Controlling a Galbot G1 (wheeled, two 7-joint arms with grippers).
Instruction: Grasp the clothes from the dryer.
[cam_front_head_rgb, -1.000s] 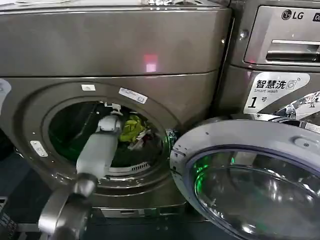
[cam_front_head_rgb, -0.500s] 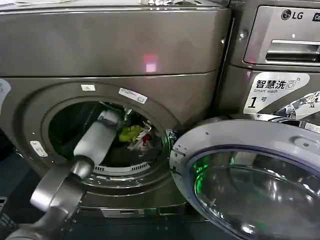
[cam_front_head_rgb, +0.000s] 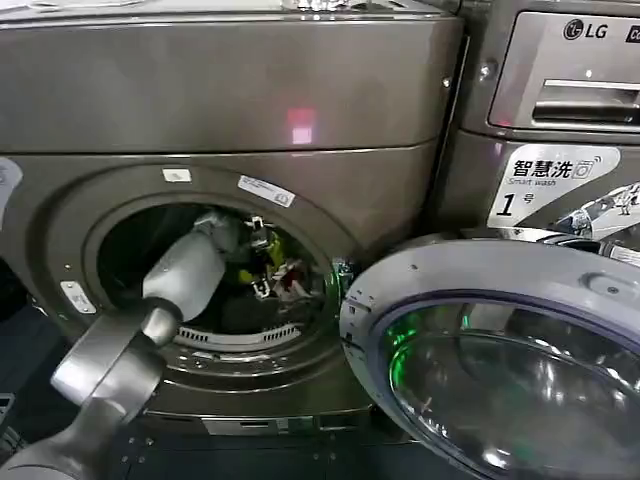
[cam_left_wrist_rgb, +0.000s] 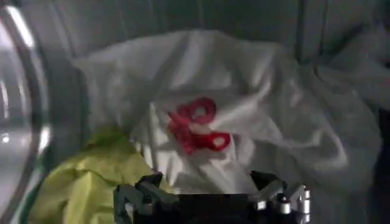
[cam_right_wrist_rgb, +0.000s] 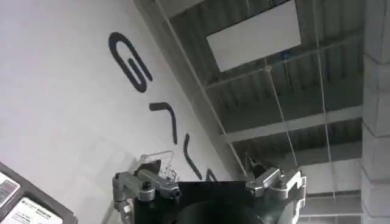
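Left claw (cam_front_head_rgb: 258, 240) inside dryer (cam_front_head_rgb: 220, 90) drum, fingers spread, nothing pinched. Clothes (cam_left_wrist_rgb: 244, 115) heaped directly ahead of claw, near: white piece with red mark, yellow-green piece beside. Right claw (cam_right_wrist_rgb: 207, 182) spread, pointed at wall and ceiling, idle. Neighbouring machine marked "LG" (cam_front_head_rgb: 585, 30), label "1" (cam_front_head_rgb: 507, 205), "Smart wash".

Dryer (cam_front_head_rgb: 220, 90): large dark grey-bronze front-loader, small pink light on upper panel, round porthole open, door swung out to the right. Clothes (cam_left_wrist_rgb: 244, 109): small crumpled heap lying inside the drum, toward the right side of the opening. White piece uppermost, creased and bunched, bearing a red looped mark near its centre. Yellow-green piece tucked low against it, touching, beside the drum's rim. Individual garment types not discernible.
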